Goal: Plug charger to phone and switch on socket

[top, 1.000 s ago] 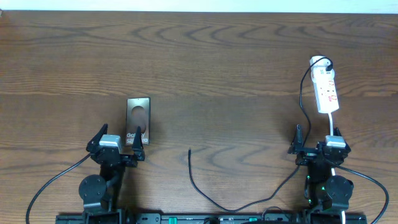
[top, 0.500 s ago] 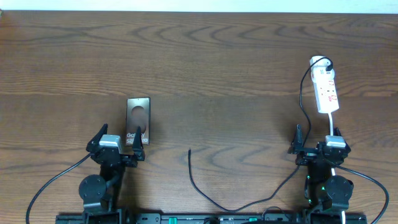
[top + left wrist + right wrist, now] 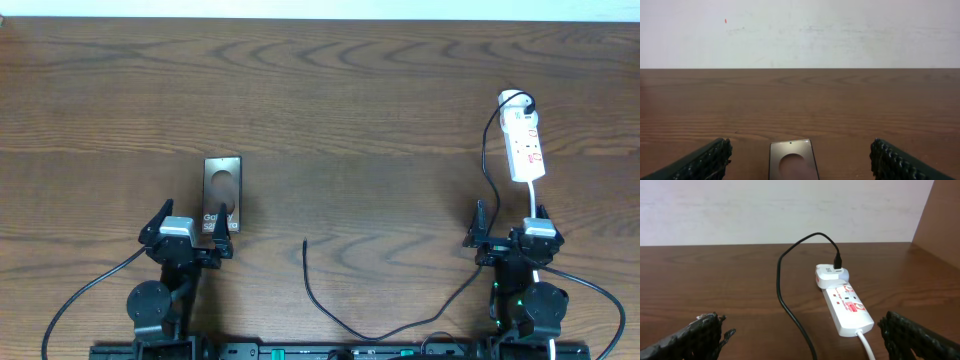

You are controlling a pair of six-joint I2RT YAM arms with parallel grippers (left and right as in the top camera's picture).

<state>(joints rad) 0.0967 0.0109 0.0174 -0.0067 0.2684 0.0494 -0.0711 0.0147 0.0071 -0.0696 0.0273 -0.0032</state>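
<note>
"Phone [image 3: 222,194] location, please?"
"I've got it flat on the brown wood-grain table [image 3: 350,100]: dark bronze, white lettering, oval glare. It's just ahead of my left gripper [image 3: 194,208], whose jaws stand wide and empty. The left wrist view cuts off its near end, with a pale wall [image 3: 800,30] behind."
"Charger [image 3: 305,255]?"
"Loose tip lies mid-table, apart from the phone. The cable loops right, up to a white adapter [image 3: 831,276] in the socket [image 3: 524,146]. Switch position I can't make out. Right gripper [image 3: 510,212] gapes, holding nothing, near the socket's cord end."
</note>
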